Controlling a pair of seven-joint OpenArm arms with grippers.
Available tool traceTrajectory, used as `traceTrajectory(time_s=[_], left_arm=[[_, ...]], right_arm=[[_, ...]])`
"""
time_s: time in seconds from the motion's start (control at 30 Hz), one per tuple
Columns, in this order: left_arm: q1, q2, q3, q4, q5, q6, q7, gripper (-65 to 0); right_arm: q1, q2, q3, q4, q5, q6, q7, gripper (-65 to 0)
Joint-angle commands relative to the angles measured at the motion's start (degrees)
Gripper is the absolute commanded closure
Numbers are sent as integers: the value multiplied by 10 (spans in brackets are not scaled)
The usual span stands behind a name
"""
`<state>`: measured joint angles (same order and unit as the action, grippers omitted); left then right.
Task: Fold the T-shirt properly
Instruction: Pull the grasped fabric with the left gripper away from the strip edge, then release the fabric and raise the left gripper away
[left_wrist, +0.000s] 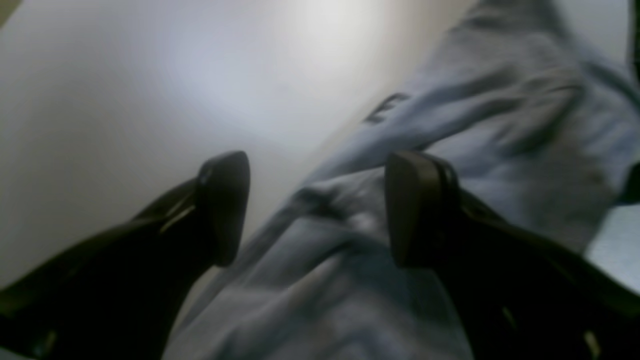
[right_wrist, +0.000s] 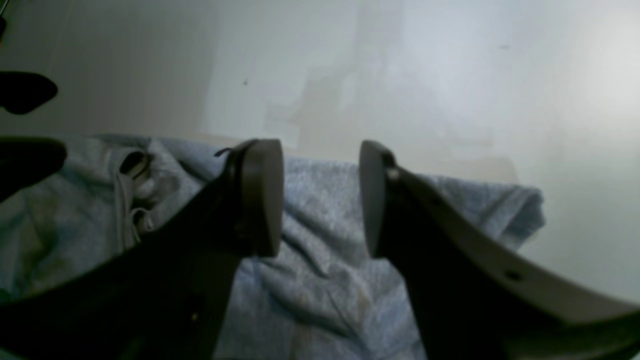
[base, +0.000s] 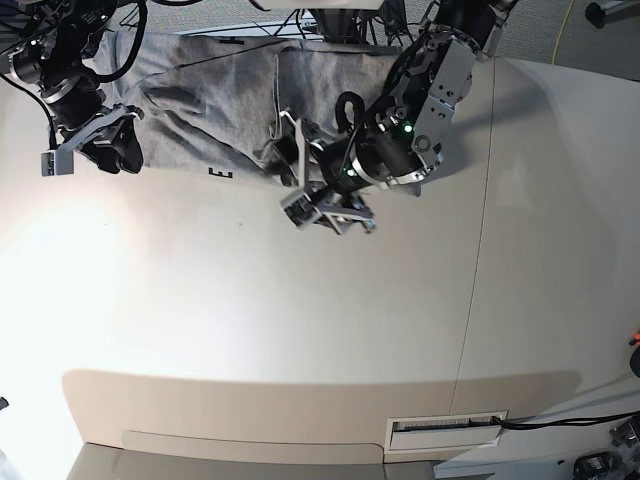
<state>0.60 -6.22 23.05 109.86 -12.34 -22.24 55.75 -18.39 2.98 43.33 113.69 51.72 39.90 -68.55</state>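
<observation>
**T-shirt bunched at the far edge, both grippers spread above it**

T-shirt (base: 230, 85), heather grey and crumpled, lies across the pale table (base: 300, 330) toward twelve o'clock in the base view, its long axis running from nine to three. One black capital letter shows at its near hem, around the seven o'clock side of the cloth. The near half of the table carries no cloth.

The left gripper (base: 318, 192) hangs over the shirt's near right edge, jaws spread and holding nothing; from its wrist camera the fabric runs toward one o'clock under the right-hand jaw. The right gripper (base: 88, 150) sits at the shirt's nine o'clock end, jaws also apart and empty, with folds of cloth directly below. Each arm is near its own end, so the next grasp likely takes opposite edges to spread the shirt.
</observation>
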Motion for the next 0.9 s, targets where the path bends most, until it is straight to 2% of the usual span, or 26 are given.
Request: traceTrajectory(time_s=[0.0, 0.27, 0.4, 0.67, 0.8, 0.87], left_arm=[[-4, 3, 0, 8, -1, -2, -2, -424], [7, 3, 0, 7, 18, -48, 2, -336], [6, 3, 1, -3, 11, -64, 0, -333], [2, 3, 0, -54, 11, -63, -14, -329], [2, 3, -18, -3, -28, -59, -11, -185], [5, 3, -45, 38, -57, -63, 3, -137]], right_arm=[[2, 7, 2, 10, 12, 1, 15, -254], [2, 7, 2, 10, 12, 1, 15, -254], [2, 7, 2, 10, 12, 1, 15, -254], [2, 7, 2, 10, 13, 1, 14, -254], [2, 7, 8, 10, 7, 1, 15, -254], [2, 7, 30, 10, 7, 1, 22, -254]])
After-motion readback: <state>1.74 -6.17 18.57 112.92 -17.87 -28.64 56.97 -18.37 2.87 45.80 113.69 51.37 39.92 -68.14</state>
